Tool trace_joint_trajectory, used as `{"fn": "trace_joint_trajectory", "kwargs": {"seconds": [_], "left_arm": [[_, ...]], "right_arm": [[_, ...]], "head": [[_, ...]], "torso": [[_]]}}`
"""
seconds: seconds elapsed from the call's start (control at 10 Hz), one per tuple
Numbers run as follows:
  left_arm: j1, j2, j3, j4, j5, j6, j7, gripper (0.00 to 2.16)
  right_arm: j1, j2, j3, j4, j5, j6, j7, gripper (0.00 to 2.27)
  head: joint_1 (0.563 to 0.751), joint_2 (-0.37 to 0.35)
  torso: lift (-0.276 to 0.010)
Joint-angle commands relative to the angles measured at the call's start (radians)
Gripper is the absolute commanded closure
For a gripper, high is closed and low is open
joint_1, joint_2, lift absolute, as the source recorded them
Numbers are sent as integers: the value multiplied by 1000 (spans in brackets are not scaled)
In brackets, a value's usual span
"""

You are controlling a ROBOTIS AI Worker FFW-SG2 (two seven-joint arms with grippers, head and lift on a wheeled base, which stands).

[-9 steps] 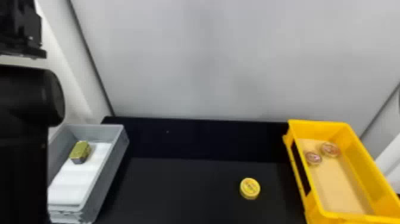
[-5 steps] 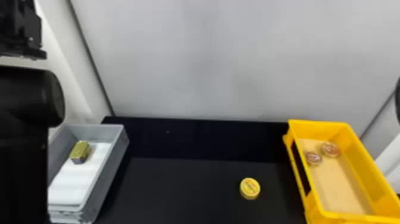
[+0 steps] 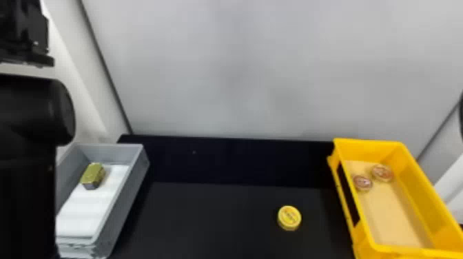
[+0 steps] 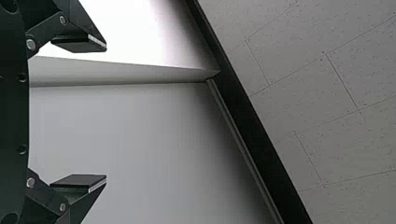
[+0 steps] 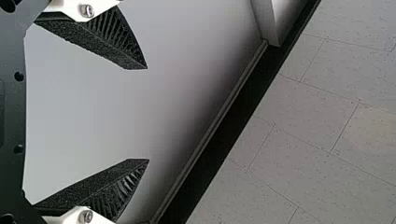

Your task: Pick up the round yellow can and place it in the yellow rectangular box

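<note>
The right arm [image 3: 461, 118] has just edged into the head view, its right tool [image 5: 148, 114] open and empty, probably starting toward the round yellow can [image 3: 289, 218], well apart from it on the table [image 3: 206, 220].

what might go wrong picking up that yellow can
The round yellow can sits alone on the black table, so an off-centre grip might tip or push it away. The yellow box has a raised rim the can could catch on, and a careless drop might knock the two small round tins inside.
</note>
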Motion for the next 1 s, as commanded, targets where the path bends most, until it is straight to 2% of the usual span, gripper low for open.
{"fn": "trace_joint_trajectory", "kwargs": {"seconds": [0.0, 0.1, 0.3, 0.5, 0.6, 0.7, 0.8, 0.9], "left_arm": [[-1, 2, -4, 0, 0, -1, 0, 265], [-1, 2, -6, 0, 2, -1, -1, 265], [-1, 2, -9, -2, 3, 0, -1, 265], [-4, 0, -15, -6, 6, 8, -5, 265], [-8, 0, -20, -6, 6, 12, -8, 265], [-10, -1, -21, -9, 6, 22, -11, 265], [-13, -3, -27, -11, 8, 32, -15, 265], [-16, -3, -27, -17, 8, 41, -21, 265]], "right_arm": [[-8, -4, 3, 0, -9, 15, 3, 67], [-12, -4, 4, 3, -44, 50, 3, 70], [-17, -4, -19, 40, -201, 168, -19, 71], [-17, 8, -51, 72, -476, 414, -109, 85], [-28, 35, -80, 92, -583, 593, -129, 87], [-41, 74, -123, 112, -626, 771, -105, 87], [-41, 115, -178, 147, -644, 920, -37, 91], [-46, 138, -223, 204, -655, 1029, 62, 105]], "head": [[663, 54], [663, 54], [663, 54], [663, 54], [663, 54], [663, 54], [663, 54], [663, 54]], "torso": [[-10], [-10], [-10], [-10], [-10], [-10], [-10], [-10]]}}
